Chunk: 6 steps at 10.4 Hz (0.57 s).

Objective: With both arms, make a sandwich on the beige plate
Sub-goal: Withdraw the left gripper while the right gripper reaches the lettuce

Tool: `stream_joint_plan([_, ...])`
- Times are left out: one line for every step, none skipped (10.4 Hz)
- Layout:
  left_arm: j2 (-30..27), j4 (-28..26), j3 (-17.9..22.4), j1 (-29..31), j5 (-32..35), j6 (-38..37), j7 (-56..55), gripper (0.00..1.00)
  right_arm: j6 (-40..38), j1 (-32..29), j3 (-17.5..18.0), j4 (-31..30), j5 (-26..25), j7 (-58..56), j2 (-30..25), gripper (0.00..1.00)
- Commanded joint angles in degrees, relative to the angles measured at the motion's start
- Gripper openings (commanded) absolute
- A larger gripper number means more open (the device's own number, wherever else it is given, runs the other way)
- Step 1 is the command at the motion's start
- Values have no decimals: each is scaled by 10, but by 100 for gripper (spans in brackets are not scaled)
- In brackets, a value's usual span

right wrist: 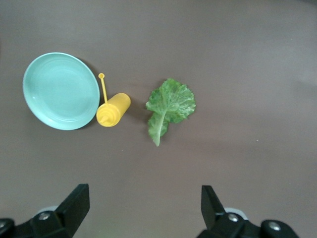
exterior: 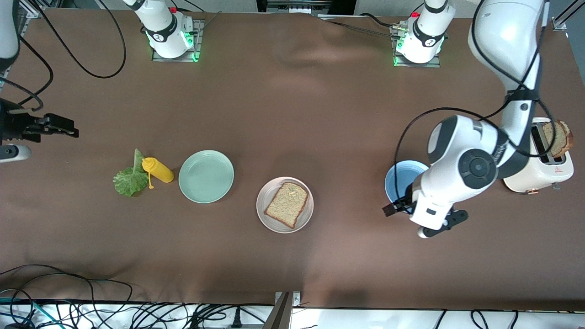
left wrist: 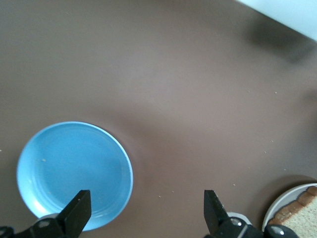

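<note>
The beige plate (exterior: pixel 267 192) sits near the table's middle with one tan bread slice (exterior: pixel 286 204) on it. A second bread slice (exterior: pixel 558 138) stands in the white toaster (exterior: pixel 539 167) at the left arm's end. The green lettuce leaf (exterior: pixel 130 179) lies on the table at the right arm's end. It also shows in the right wrist view (right wrist: pixel 170 105). My left gripper (exterior: pixel 396 206) is open and empty, over the table beside the blue plate (exterior: pixel 400 180). My right gripper (exterior: pixel 57 126) is open and empty, up high near the lettuce.
A yellow squeeze bottle (exterior: pixel 158 170) lies between the lettuce and the mint green plate (exterior: pixel 206 176). The left wrist view shows the blue plate (left wrist: pixel 74 173) and the beige plate's edge (left wrist: pixel 280 208). Cables lie along the table's near edge.
</note>
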Motion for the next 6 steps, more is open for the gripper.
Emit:
stream_joint_plan([-49,-14,-2,44,17,-54,80,99,75,-10,5,-46,-10,-13,27,100])
stream_joint_plan([-61,-14,-1,60,17,-74,115,99,126,-12,4,-84,-10,-13,28,100])
stream_joint_plan([-72,-14,-1,80,17,-82,140,99,176,-14,4,-122,-10,-19,30,100])
stream_joint_plan([-74,-14,-1,93,17,-83,155,100,218,-18,3,-153,-5,-33,34,100])
stream_joint_plan([-79,-14,-2,109,17,-83,159,100,251,-21,3,-178,-5,-39,42,100])
stream_joint_plan([-81,-14,-2,121,17,-83,173,100,277,-21,4,-195,-3,-38,57,100])
